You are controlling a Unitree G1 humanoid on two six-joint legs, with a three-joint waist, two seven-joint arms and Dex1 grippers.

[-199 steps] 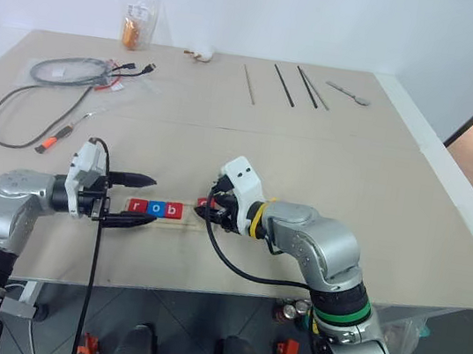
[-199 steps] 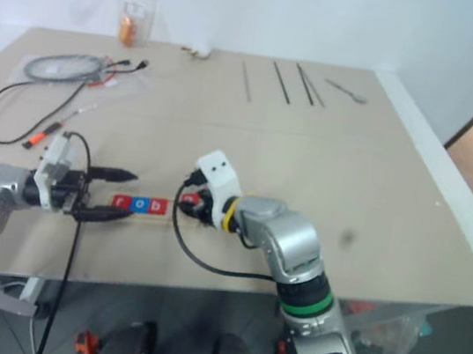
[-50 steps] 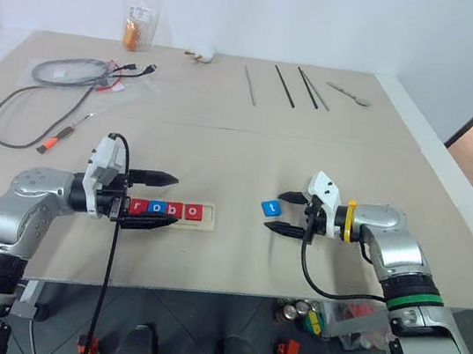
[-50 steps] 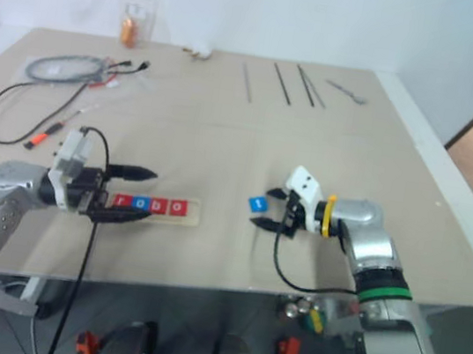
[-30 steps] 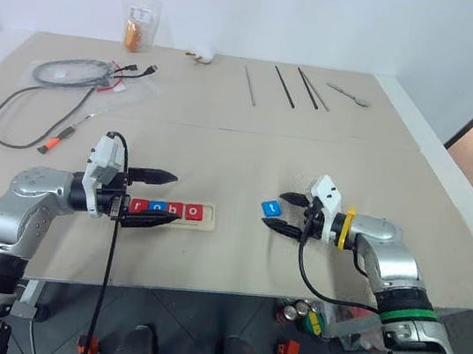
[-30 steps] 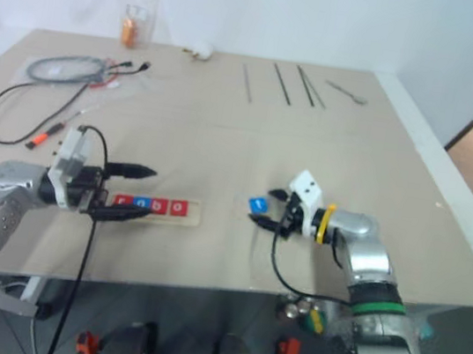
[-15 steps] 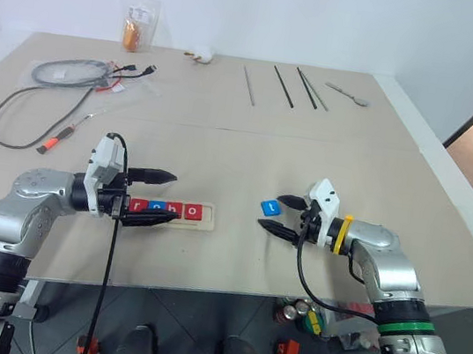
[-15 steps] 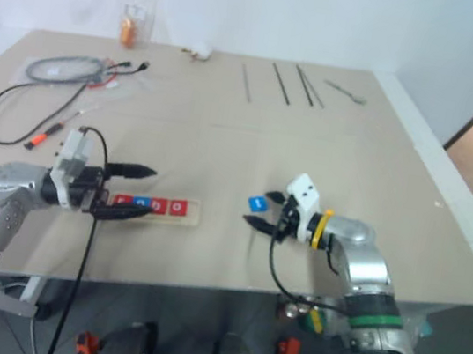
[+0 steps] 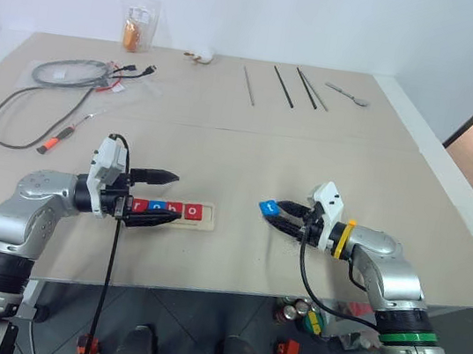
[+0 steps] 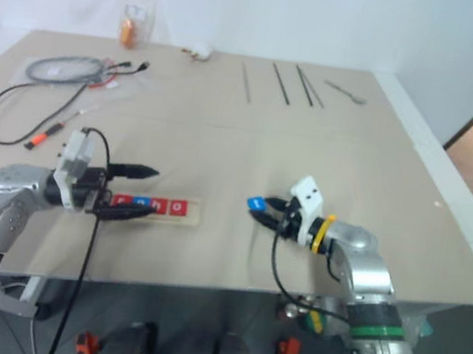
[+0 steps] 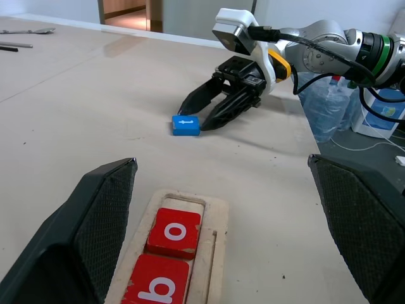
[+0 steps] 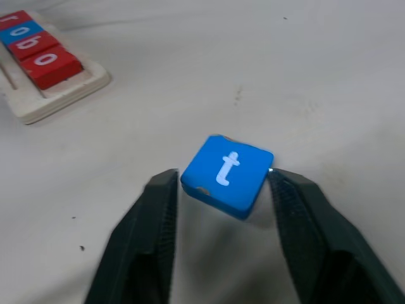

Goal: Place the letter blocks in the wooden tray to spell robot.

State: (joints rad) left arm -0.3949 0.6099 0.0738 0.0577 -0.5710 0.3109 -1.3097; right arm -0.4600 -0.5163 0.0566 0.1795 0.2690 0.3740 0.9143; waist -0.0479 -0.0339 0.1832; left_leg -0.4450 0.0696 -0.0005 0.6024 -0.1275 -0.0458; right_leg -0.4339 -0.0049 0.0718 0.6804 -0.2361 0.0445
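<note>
My right gripper (image 12: 223, 190) is closing, its fingers now at both sides of the blue t block (image 12: 228, 171); I see that block on the table (image 9: 329, 155), well apart at 3 o'clock from the wooden tray (image 9: 179, 213); the tray holds r, o, b, o; my left gripper (image 9: 155, 199) stands wide open over the tray's 9 o'clock end.

Four small flat square letter tiles (image 9: 164, 208) reading r, o, b, o sit in the long pale cream wooden tray (image 9: 210, 218), while the blue t tile (image 12: 228, 173) lies well to its right.
</note>
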